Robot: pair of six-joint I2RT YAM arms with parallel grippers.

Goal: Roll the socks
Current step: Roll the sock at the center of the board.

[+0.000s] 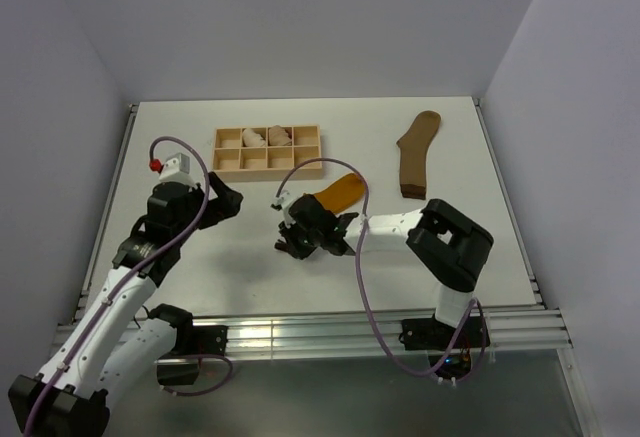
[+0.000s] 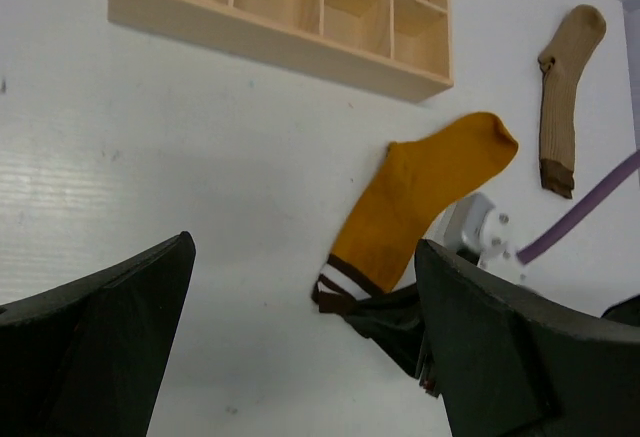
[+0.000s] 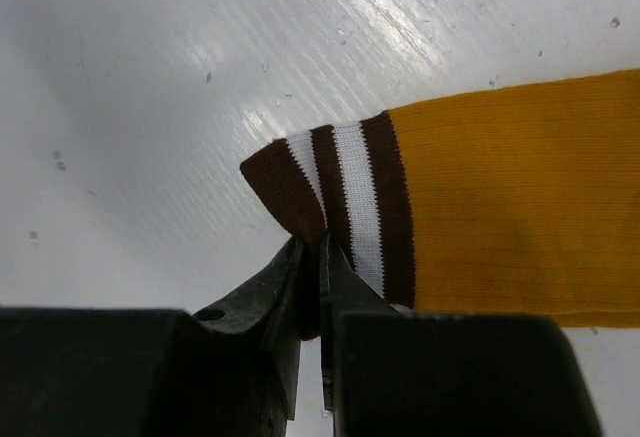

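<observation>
The mustard-orange sock [image 1: 338, 193] [image 2: 420, 202] [image 3: 510, 207] lies flat at mid-table, its white-and-brown striped cuff [image 3: 335, 202] pointing toward the left arm. My right gripper [image 1: 292, 235] [image 2: 365, 307] [image 3: 320, 252] is shut on the near corner of that cuff, which bunches between the two fingers. The olive-brown sock [image 1: 415, 154] [image 2: 565, 97] lies flat at the far right, its dark cuff toward the near side. My left gripper [image 1: 228, 200] [image 2: 300, 337] hovers open to the left of the orange sock, with nothing between its fingers.
A wooden compartment tray [image 1: 268, 150] [image 2: 280, 17] stands at the back, left of centre, holding pale rolled bundles [image 1: 265, 138] in its rear cells. A purple cable [image 1: 358, 257] loops over the right arm. The metal rail [image 1: 300, 332] runs along the near edge.
</observation>
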